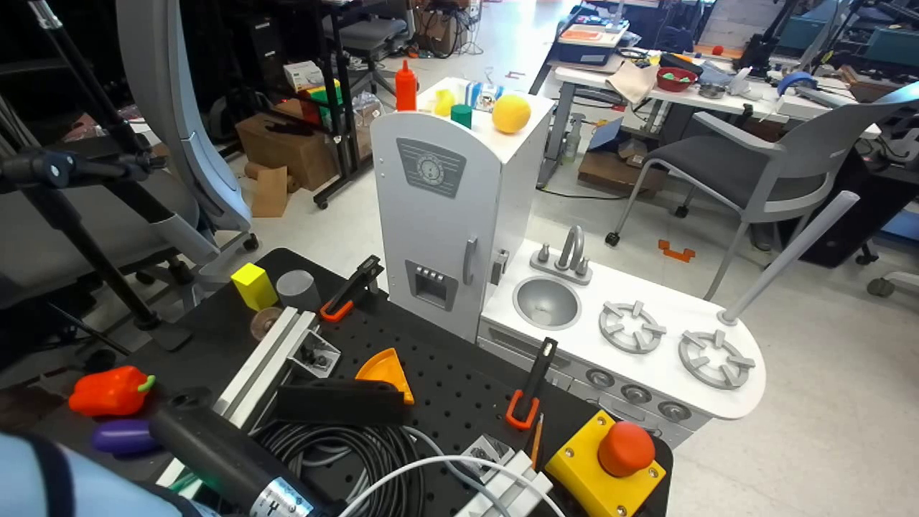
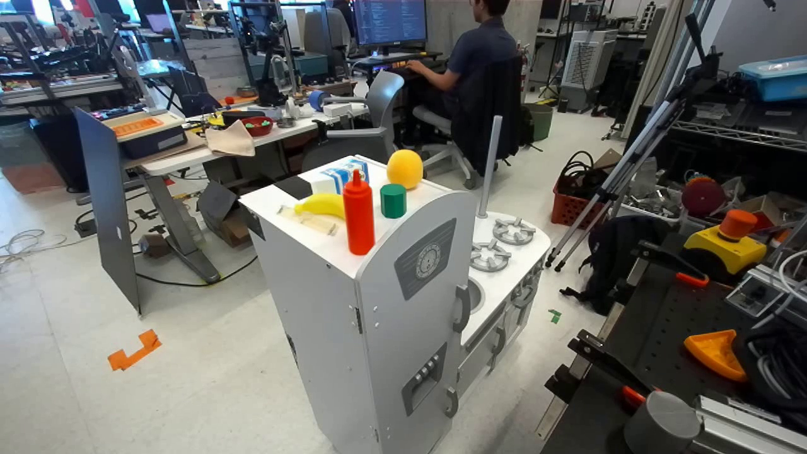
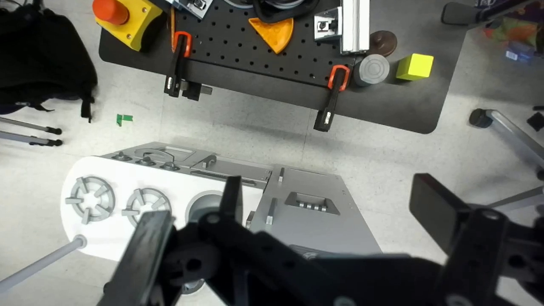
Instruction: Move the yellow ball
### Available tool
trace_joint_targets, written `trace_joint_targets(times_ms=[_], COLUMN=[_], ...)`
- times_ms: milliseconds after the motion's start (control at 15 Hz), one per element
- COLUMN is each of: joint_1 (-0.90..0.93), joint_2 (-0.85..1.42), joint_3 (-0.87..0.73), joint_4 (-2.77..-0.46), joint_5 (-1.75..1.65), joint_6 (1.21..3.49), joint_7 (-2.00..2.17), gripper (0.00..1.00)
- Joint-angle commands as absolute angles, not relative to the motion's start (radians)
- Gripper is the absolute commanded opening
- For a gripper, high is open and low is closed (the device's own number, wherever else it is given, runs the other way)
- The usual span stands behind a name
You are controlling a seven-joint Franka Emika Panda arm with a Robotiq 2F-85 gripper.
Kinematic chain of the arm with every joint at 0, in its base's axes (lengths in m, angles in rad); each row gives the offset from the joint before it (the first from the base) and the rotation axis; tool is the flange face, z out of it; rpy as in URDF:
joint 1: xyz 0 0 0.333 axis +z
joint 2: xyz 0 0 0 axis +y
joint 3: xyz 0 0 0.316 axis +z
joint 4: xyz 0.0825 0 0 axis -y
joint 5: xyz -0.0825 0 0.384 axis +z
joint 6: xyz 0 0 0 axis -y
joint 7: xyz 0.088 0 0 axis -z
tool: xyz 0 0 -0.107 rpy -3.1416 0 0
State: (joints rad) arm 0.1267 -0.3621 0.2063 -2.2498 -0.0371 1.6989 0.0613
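The yellow ball [image 1: 511, 114] is a smooth yellow-orange sphere on the flat top of the tall fridge part of the white toy kitchen [image 1: 438, 208]. It shows in both exterior views [image 2: 405, 169], beside a green piece [image 2: 393, 200]. In the wrist view the ball does not show; the fridge top is hidden behind the gripper body. My gripper [image 3: 329, 193] is open with its black fingers wide apart and nothing between them. In the wrist view it is above the toy kitchen, whose fridge front [image 3: 306, 221] shows between the fingers. The gripper is out of both exterior views.
Also on the fridge top are a red bottle [image 2: 360, 214], a yellow banana [image 2: 321, 205] and a blue-white carton [image 2: 340, 176]. A grey pole [image 1: 790, 255] rises from the counter. A black table [image 1: 438, 388] holds cables, clamps and a yellow box with a red button [image 1: 607, 463].
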Motion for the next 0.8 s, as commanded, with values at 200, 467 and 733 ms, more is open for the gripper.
trace_joint_targets(times_ms=[200, 467, 733], joint_1=[0.093, 0.066, 0.036], joint_2=[-0.164, 0.052, 0.272], joint_3=[0.073, 0.025, 0.036], joint_4=[-2.130, -1.958, -1.776], joint_5=[0.033, 0.168, 0.327], joint_6=[1.824, 1.849, 1.926], joint_7=[-0.049, -0.116, -0.105], gripper=[1.00, 1.00, 1.00])
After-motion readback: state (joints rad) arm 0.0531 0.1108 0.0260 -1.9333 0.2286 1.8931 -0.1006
